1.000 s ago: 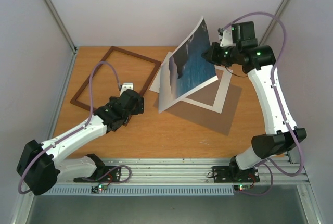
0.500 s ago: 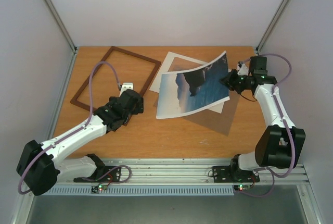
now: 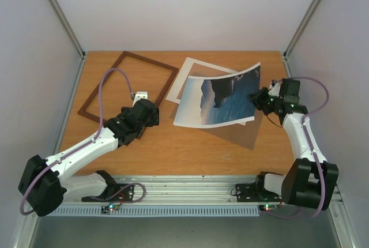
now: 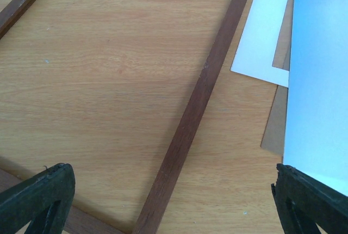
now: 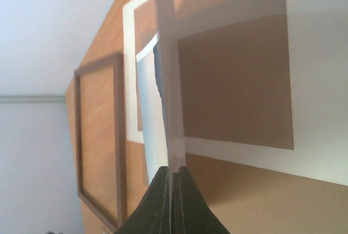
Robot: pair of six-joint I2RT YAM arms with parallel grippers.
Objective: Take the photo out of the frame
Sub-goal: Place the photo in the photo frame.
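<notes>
Our right gripper (image 3: 258, 97) is pinched shut on the right-hand edge of the thin paper print (image 3: 222, 101) of blue sea and dark cliffs, which sags in a bow just right of the thin reddish-brown wooden rectangular frame (image 3: 151, 61), above the white card mat (image 3: 187, 75) and brown backing sheet (image 3: 242, 132) lying there. Our left gripper (image 3: 140, 94) hovers over the frame's right rail, jaws wide, holding nothing. We judge the print light, floppy and easily creased, so a border pinch suits it.
</notes>
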